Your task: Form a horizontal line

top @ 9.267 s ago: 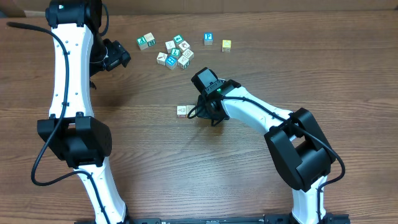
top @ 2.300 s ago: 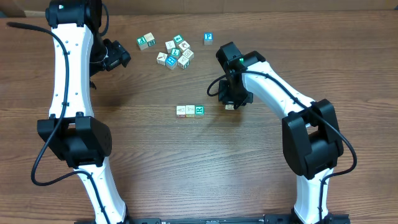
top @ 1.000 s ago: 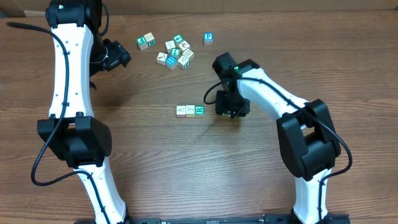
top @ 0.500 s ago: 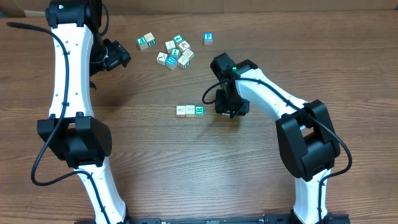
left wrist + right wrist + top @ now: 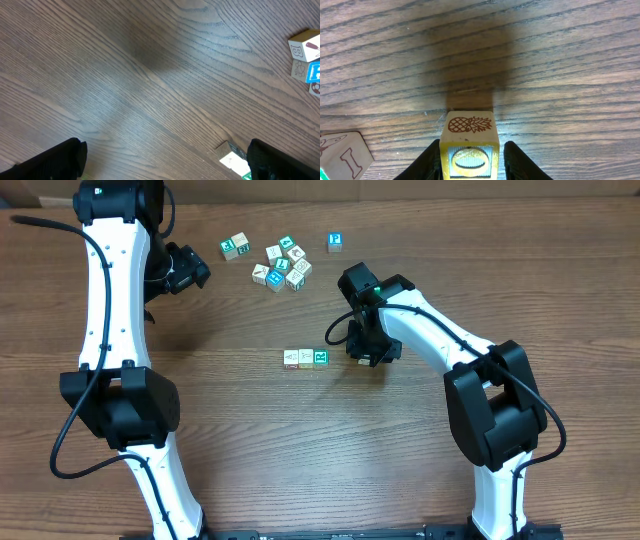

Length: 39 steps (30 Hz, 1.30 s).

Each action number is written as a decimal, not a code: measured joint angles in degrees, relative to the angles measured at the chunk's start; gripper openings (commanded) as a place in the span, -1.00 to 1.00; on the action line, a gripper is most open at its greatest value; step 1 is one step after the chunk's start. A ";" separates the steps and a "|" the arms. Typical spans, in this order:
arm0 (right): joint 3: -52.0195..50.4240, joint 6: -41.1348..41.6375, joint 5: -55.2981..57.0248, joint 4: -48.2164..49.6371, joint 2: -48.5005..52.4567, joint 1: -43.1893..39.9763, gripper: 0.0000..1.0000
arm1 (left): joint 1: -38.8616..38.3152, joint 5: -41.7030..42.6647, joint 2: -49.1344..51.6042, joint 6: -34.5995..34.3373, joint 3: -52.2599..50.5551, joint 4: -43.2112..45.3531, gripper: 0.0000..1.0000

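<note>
A row of three touching cubes [image 5: 306,358] lies mid-table: two whitish with reddish marks, then a teal-and-white one [image 5: 321,358] at its right end. My right gripper [image 5: 366,352] hangs just right of that row, apart from it. In the right wrist view it [image 5: 470,167] is part open around a yellow cube [image 5: 469,142] with a pineapple face, fingers [image 5: 431,162] close on both sides. A whitish cube [image 5: 345,160] shows at the lower left. The overhead view hides the yellow cube under the gripper. My left gripper [image 5: 190,270] [image 5: 167,165] stands wide open over bare wood, far left.
A loose jumble of white and teal cubes [image 5: 283,265] lies at the back, with two cubes [image 5: 235,247] to its left and a lone teal cube [image 5: 335,242] to its right. The left wrist view catches cubes at its right edge [image 5: 305,50] and bottom [image 5: 235,162].
The right gripper has moved right, away from the row, and is now around the yellow cube, and its fingers have opened partway. The left arm has not moved.
</note>
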 measured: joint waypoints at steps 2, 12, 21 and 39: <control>0.00 -0.02 -0.04 0.00 0.00 0.00 -0.28 | 0.00 0.00 0.00 0.00 0.00 0.00 0.99; 0.00 -0.02 -0.02 0.48 0.00 0.00 -0.23 | 0.00 -0.02 0.00 0.00 0.00 0.00 0.99; 0.00 0.00 -0.02 0.48 0.00 0.00 -0.24 | 0.00 -0.02 0.00 0.00 0.00 0.00 0.99; 1.42 0.02 -0.09 -0.85 0.00 0.00 -0.33 | 0.00 0.00 0.00 0.00 0.00 0.00 0.99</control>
